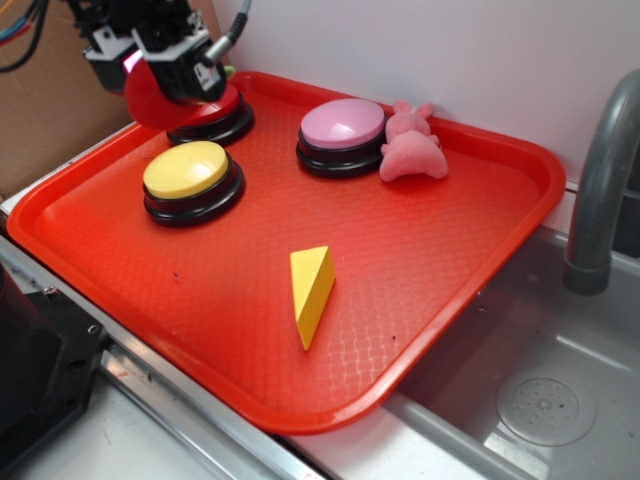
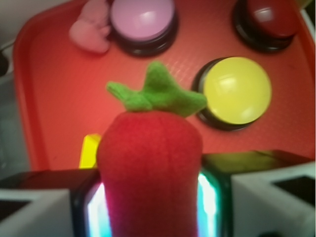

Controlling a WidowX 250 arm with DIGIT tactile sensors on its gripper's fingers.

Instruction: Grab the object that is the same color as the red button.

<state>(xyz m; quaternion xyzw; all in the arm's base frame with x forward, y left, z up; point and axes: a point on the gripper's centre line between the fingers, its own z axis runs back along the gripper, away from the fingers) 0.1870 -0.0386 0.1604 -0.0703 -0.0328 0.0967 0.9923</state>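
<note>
My gripper (image 2: 150, 207) is shut on the object, a fuzzy red plush strawberry (image 2: 148, 168) with a green leafy stem (image 2: 158, 91), squeezed between the two jaws and held above the tray. From outside, the gripper (image 1: 165, 70) hangs at the tray's far left corner with the red plush (image 1: 150, 100) bulging below it. The red button (image 1: 222, 108) sits just beneath and behind it, partly hidden; in the wrist view the red button (image 2: 270, 19) is at the top right.
On the red tray (image 1: 450, 290) stand a yellow-topped button (image 1: 190, 178) and a pink-topped button (image 1: 342, 132), with a pink plush animal (image 1: 412, 148) and a yellow cheese wedge (image 1: 312, 290). A sink basin (image 1: 545, 400) and grey faucet (image 1: 600, 180) lie right.
</note>
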